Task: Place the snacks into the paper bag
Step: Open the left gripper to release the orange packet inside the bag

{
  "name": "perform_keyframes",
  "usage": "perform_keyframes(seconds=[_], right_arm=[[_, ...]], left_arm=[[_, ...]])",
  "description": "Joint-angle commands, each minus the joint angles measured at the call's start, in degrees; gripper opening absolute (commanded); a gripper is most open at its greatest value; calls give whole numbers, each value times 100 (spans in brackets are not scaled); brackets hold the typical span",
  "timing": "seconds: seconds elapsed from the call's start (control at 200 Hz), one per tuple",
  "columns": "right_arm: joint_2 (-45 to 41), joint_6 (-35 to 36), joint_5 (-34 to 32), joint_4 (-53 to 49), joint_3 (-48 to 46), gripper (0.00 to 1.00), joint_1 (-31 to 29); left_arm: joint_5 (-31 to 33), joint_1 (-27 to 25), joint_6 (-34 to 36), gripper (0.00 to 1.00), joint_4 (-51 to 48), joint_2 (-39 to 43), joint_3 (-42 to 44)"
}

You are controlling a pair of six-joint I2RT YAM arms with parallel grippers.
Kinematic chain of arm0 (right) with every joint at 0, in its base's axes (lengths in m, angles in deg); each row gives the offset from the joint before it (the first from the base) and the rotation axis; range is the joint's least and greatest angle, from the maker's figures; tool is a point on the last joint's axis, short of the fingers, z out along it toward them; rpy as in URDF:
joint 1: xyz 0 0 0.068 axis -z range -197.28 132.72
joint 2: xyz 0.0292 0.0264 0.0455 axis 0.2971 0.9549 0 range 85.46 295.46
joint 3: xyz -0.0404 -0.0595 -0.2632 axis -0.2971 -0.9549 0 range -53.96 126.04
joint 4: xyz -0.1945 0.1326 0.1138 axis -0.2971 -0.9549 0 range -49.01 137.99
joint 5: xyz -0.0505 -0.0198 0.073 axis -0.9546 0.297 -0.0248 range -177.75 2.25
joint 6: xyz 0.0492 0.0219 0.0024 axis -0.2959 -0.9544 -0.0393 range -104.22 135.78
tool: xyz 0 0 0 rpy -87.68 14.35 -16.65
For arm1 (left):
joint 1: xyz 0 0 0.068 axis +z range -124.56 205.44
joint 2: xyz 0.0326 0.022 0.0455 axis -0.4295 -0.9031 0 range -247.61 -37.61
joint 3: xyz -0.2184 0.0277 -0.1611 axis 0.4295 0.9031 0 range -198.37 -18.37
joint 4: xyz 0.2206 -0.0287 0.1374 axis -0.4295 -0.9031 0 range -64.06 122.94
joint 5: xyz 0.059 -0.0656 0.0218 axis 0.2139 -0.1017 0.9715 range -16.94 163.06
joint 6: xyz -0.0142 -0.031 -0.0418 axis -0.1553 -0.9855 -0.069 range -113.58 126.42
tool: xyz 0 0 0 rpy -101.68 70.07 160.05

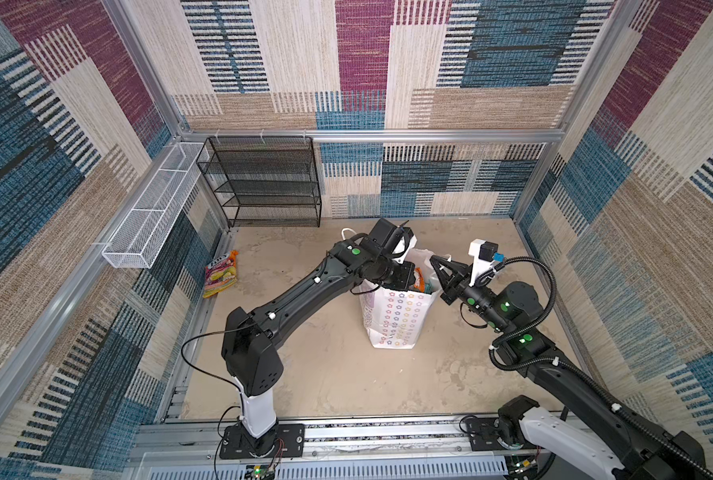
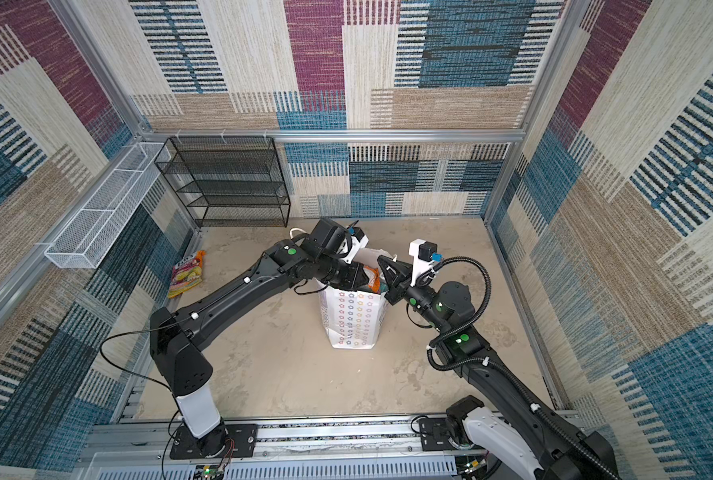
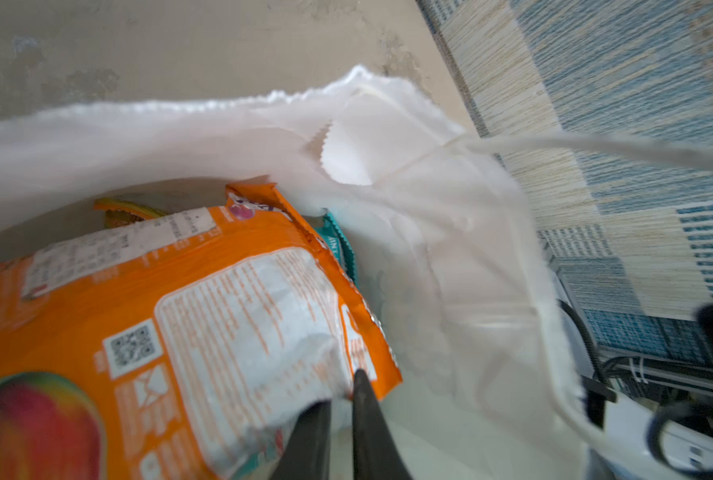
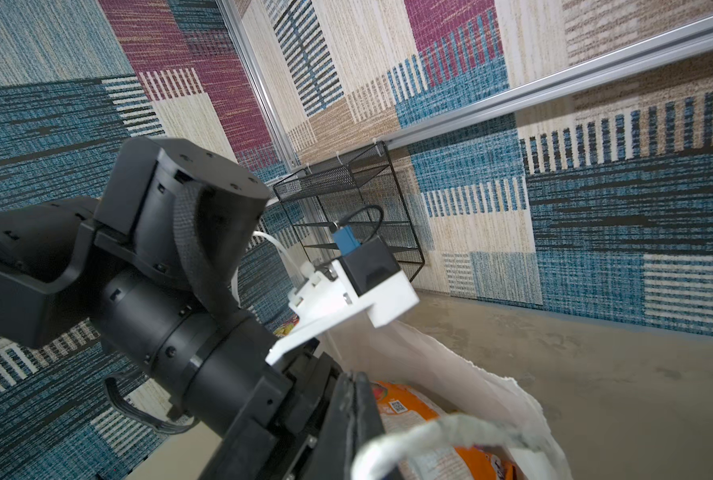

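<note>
The white paper bag (image 1: 396,320) (image 2: 352,320) with coloured stars stands upright mid-floor. My left gripper (image 3: 342,388) reaches down into its mouth, the fingers narrowly parted, and an orange pouch (image 3: 180,311) (image 4: 413,409) lies blurred against the fingertips. Deeper in the bag lie a teal pouch (image 3: 338,245) and a yellow-green one (image 3: 126,210). My right gripper (image 4: 355,376) (image 1: 433,259) is shut on the bag's right rim, with a cord handle (image 4: 429,432) looping beside it. A pink-yellow pouch (image 1: 221,276) (image 2: 186,274) lies on the floor by the left wall.
A black mesh rack (image 1: 263,183) stands against the back wall. A white wire basket (image 1: 151,212) hangs on the left wall above the loose pouch. My left arm stretches across the floor from the front rail to the bag.
</note>
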Motion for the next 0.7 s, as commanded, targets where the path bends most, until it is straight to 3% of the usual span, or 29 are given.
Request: perform_keyframes(seconds=[0.0, 0.33, 0.691], right_arm=[[4, 2, -43, 96, 35, 4, -10], [25, 4, -52, 102, 35, 4, -12], [48, 9, -64, 97, 35, 5, -10]], left_arm=[[-201, 4, -219, 19, 138, 285, -98], [272, -43, -69, 27, 97, 883, -218], [823, -43, 427, 16, -965, -195, -1221]])
